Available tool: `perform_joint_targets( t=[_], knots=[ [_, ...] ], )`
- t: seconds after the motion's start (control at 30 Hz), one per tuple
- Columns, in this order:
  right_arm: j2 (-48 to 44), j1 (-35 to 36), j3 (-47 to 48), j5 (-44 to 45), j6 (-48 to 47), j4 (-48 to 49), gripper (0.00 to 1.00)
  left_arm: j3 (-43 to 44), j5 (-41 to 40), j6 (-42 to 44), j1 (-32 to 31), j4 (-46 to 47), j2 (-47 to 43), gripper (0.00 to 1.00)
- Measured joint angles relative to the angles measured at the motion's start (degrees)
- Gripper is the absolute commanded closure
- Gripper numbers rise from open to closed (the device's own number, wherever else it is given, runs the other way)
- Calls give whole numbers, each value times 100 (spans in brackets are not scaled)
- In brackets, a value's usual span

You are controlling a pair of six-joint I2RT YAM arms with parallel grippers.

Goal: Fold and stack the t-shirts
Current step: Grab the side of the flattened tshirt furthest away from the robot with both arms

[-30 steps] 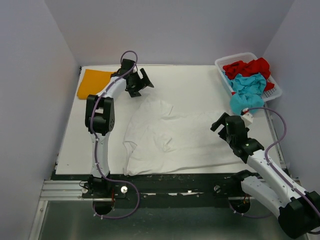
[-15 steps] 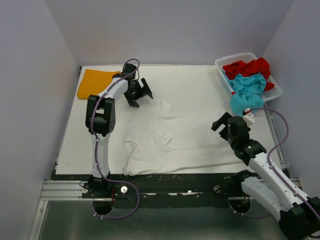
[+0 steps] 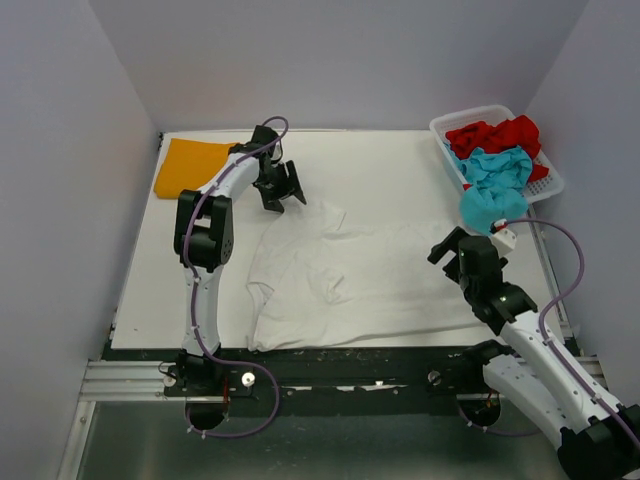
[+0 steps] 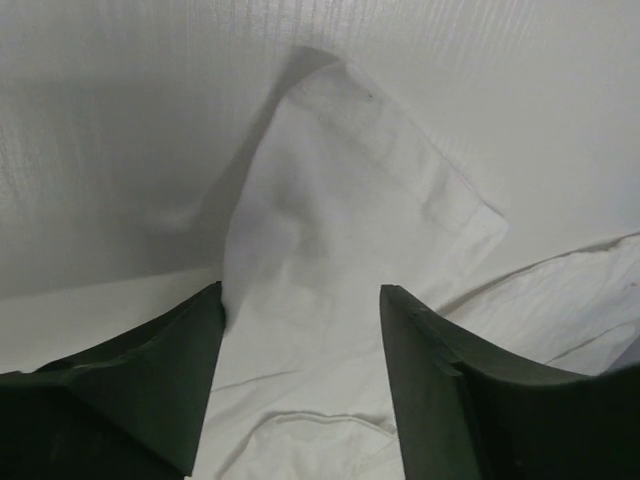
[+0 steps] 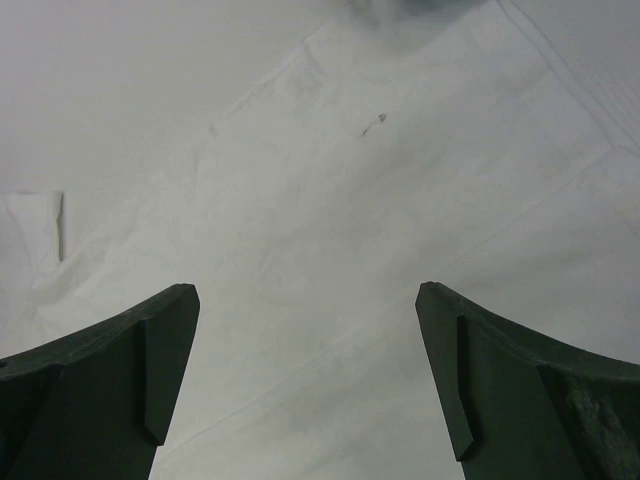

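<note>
A white t-shirt (image 3: 335,270) lies spread and wrinkled in the middle of the table. My left gripper (image 3: 288,198) is over its far left sleeve. In the left wrist view the fingers (image 4: 170,380) straddle that sleeve (image 4: 350,180), jaws apart, cloth (image 4: 300,360) between them. My right gripper (image 3: 444,246) hovers open over the shirt's right edge, with only flat white cloth (image 5: 330,180) below its jaws (image 5: 305,295). An orange-yellow t-shirt (image 3: 190,165) lies folded at the far left corner. Red (image 3: 495,133) and teal (image 3: 495,185) t-shirts are heaped in the basket.
The white lattice basket (image 3: 550,185) stands at the far right corner, with the teal shirt spilling over its near edge onto the table. Grey walls close in the table on the left, back and right. The dark front rail (image 3: 350,365) runs along the near edge.
My left gripper has come down onto the white shirt's far sleeve and its jaws have narrowed. My right gripper has drifted slightly right, still wide open.
</note>
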Motion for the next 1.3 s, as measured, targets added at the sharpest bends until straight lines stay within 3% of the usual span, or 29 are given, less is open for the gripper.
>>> perform_joint_targets(
  t=[0.17,0.57,0.93,1.07,1.3],
  knots=[
    [-94,0,0,133,-4,-153,0,208,101,243,0,-136,98,53],
    [-376,0,87,396,-4,-398,0,380,199,448,-57,-509,247,60],
    [-544,0,96,420,-4,-568,0,1200,-866,-13,-564,-1121,527,72],
    [-669,0,98,420,-4,-608,0,1316,-1058,-164,-605,-1198,575,100],
    [-815,0,98,417,-4,-616,0,1300,-1263,-271,-573,-1235,575,100]
  ],
)
